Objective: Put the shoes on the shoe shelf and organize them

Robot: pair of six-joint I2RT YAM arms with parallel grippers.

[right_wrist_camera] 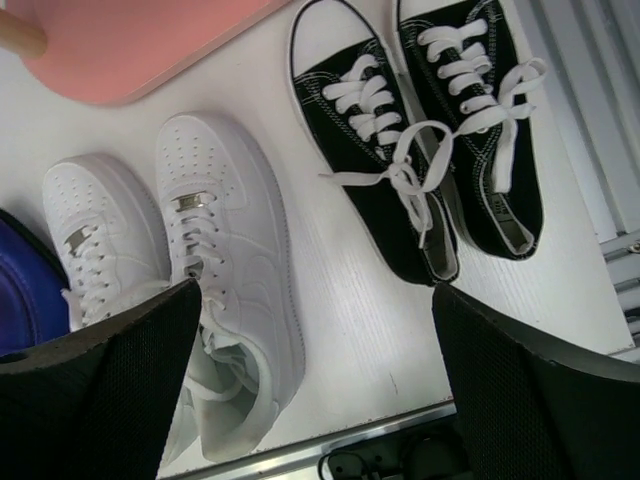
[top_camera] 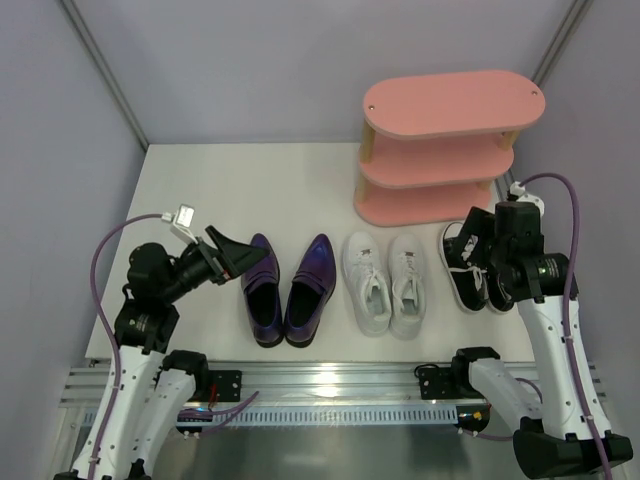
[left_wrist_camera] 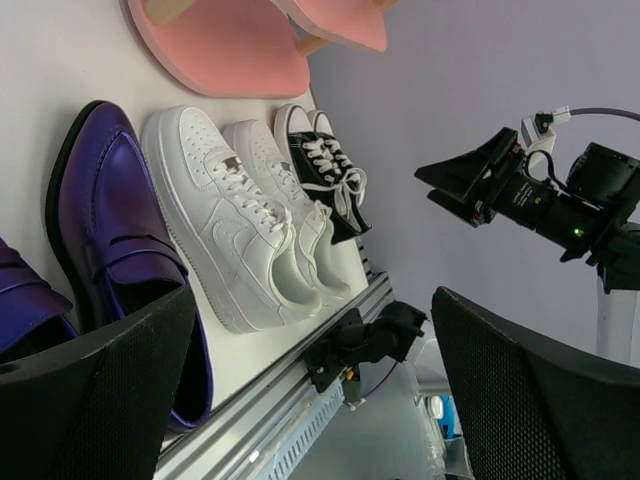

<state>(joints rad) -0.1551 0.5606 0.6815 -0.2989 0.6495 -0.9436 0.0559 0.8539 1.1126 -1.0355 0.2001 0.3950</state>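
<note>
Loafers (top_camera: 288,290), white sneakers (top_camera: 385,282) and black sneakers (top_camera: 470,272) lie rowed at seven o'clock of the shoe shelf (top_camera: 450,105), likely light, glossy ones slick, best pinched at heel collars; left gripper (left_wrist_camera: 315,295) and right gripper (right_wrist_camera: 315,295) gape empty.

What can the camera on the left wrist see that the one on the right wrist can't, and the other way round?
Only the left wrist view shows the right gripper from outside, open, and a nearly whole purple loafer. Only the right wrist view looks straight down on the black sneakers, with both shoes and their loose laces in plain sight. Both views show the white sneakers, the black pair and part of the pink shelf.
</note>
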